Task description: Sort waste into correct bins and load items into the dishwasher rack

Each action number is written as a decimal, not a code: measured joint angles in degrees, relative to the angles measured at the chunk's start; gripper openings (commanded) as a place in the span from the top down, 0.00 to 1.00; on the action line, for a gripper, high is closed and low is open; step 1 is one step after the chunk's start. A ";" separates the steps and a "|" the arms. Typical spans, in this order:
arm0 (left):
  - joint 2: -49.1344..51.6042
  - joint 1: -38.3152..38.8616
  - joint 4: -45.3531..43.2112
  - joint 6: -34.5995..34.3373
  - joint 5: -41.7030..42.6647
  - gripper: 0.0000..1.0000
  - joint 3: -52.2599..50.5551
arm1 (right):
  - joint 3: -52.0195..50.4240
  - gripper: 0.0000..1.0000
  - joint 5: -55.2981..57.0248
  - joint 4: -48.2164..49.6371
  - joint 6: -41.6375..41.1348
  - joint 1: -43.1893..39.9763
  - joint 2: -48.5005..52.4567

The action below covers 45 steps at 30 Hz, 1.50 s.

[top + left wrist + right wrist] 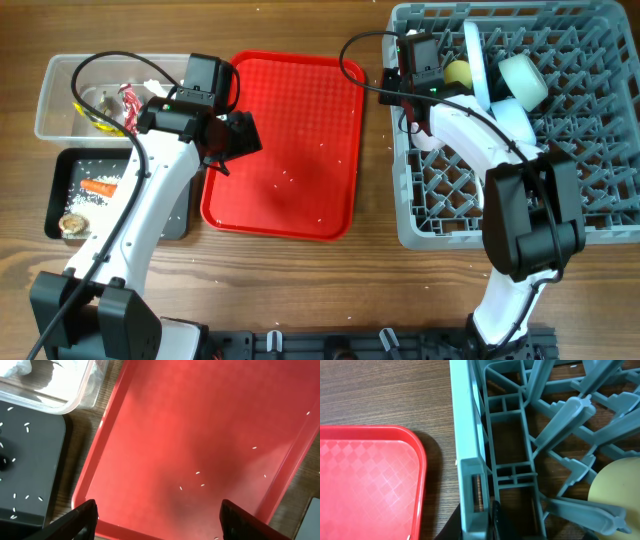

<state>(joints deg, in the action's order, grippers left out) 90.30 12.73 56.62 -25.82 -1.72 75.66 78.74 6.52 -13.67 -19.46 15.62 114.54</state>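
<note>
Over red tray (165,420) with rice grains (198,473), left gripper (159,515) wide apart; right gripper (494,521) together at grey rack (405,215)

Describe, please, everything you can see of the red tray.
The red tray is a flat rectangular plastic tray with rounded corners, a low raised rim and a fine diamond texture. It lies flat on the wooden table, between the clear tub and black tray on one side and the grey rack on the other, touching none of them. Only a few white rice grains are scattered on it. The open left gripper hangs above its tub-side edge.
</note>
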 measured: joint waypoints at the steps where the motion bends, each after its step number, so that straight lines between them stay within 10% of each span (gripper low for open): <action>1: 0.00 0.00 -0.02 0.00 0.00 0.22 0.00 | 0.00 0.96 0.00 -0.02 -0.09 0.00 0.00; 26: 0.00 0.00 0.04 0.00 0.00 0.22 0.00 | 0.00 0.96 0.94 0.28 -6.01 0.37 0.00; 31: 0.00 0.00 0.02 0.00 0.00 0.23 0.00 | 0.00 0.46 1.40 0.59 -9.64 0.48 0.00; 35: 0.00 0.00 0.00 0.00 0.00 0.26 0.00 | 0.24 0.39 1.49 2.45 -10.82 0.48 -0.09; 42: 0.00 0.00 -0.70 0.00 0.00 0.27 0.00 | 0.24 0.40 1.62 2.60 -6.75 0.48 -5.01; 45: 0.00 0.00 -0.92 0.00 0.00 0.40 0.00 | 0.26 0.72 1.68 2.08 -5.57 0.48 -10.80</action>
<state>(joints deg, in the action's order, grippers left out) 90.30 12.73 55.70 -25.82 -1.72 75.66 79.00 8.21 -11.60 -25.04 16.10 103.74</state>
